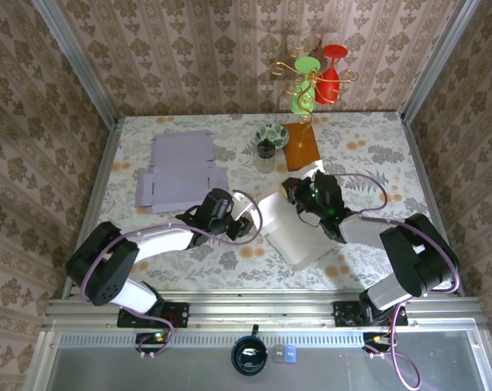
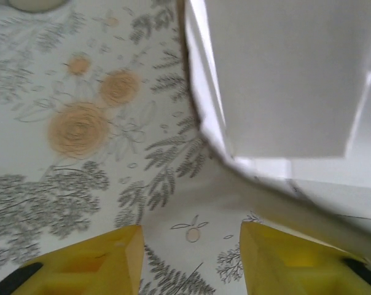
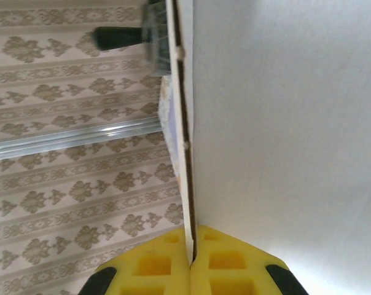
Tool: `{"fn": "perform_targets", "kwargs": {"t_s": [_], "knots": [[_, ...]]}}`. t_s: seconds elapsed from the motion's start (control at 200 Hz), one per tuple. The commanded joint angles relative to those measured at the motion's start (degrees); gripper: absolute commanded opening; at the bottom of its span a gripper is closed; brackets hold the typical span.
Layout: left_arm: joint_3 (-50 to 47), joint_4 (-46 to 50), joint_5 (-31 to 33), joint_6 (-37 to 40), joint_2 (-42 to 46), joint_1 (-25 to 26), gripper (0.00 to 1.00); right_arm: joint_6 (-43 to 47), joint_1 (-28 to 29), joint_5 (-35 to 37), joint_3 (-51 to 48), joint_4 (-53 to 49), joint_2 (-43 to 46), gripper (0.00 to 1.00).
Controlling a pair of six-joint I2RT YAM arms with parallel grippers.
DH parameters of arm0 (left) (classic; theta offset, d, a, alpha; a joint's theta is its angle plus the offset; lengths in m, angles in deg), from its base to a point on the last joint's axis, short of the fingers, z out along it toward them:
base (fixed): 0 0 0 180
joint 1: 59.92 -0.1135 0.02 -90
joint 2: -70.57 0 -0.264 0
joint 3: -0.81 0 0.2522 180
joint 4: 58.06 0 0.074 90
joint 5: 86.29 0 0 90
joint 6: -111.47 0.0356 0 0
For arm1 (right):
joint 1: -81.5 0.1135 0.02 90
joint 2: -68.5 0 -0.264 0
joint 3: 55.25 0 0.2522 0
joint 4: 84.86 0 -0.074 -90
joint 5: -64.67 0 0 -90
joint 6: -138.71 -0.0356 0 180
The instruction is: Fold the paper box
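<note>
- Top external view, task item: you are looking at the white paper box (image 1: 299, 236) lying at mid-table between the two arms. It is partly raised but not closed up. By my judgement the fold is begun and far from done, with walls and flaps left to turn up and tuck.
- Top external view, effectors: the left gripper (image 1: 244, 224) is sitting just beside the box's left edge. The right gripper (image 1: 295, 192) is meeting the box's far side, where a panel is lifting off the table.
- Top external view, surroundings: flat purple sheets (image 1: 181, 173) are lying well apart at the far left. A small bowl (image 1: 272, 133), a dark-capped jar (image 1: 265, 156) and an orange-brown block (image 1: 301, 145) are crowding just beyond the box, with a wire stand of red and green glasses (image 1: 315, 77) behind them. You are likely risking a knock on the jar if the panel swings away from the arms.
- Left wrist view: the yellow fingers (image 2: 112, 261) are standing apart with bare floral tablecloth (image 2: 81, 129) between them, gripping nothing. The box's folded corner (image 2: 284, 74) is rising just ahead, to the right.
- Right wrist view: the yellow fingers (image 3: 148, 270) are pressing together on the thin edge of the box's white panel (image 3: 284, 123), which is running straight up the frame. What looks like the jar (image 3: 121, 38) is showing past the panel's far end.
</note>
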Motion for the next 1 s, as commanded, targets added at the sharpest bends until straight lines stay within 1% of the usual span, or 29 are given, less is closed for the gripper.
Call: {"fn": "perform_targets", "kwargs": {"t_s": [0.0,0.125,0.205,0.28,0.4,0.58,0.68,0.75,0.87,0.995], "knots": [[-0.85,2.04,3.74,-2.11,6.93,-1.5,0.48,-1.04,0.43,-0.11,3.29,1.82,1.39,0.0],[-2.74,5.7,4.58,-2.84,12.76,-2.71,0.5,-1.22,0.56,0.22,2.91,3.15,0.45,0.0],[-4.25,7.3,4.55,-3.43,15.56,-3.59,0.5,-1.68,0.65,0.34,0.75,5.21,-0.94,0.0],[-5.2,8.52,4.33,-3.59,17.03,-4.17,0.51,-2.44,0.95,0.55,-1.59,7.71,-2.44,0.0],[-5.42,9.77,3.93,-3.42,17.38,-4.54,0.51,-1.52,1.11,0.79,-3.59,8.55,-3.74,0.0],[-5.34,8.08,2.48,-3.03,13.84,-4.57,0.49,-2.21,1.0,0.5,-4.86,12.15,-7.31,0.0],[-4.57,6.68,2.97,-1.33,10.89,-4.65,0.47,-1.86,1.0,0.68,-4.26,10.68,-6.74,0.0],[-3.85,5.61,2.63,-0.39,9.07,-5.62,0.46,-1.49,1.05,0.43,-3.34,9.38,-6.55,0.0],[-3.01,3.06,-0.1,1.55,6.72,-8.16,0.46,-1.48,1.11,0.34,-2.76,8.66,-6.63,0.0],[-1.2,1.46,-3.77,3.78,3.28,-9.31,0.45,-1.57,1.09,0.34,-2.74,8.3,-6.75,0.0]]}}
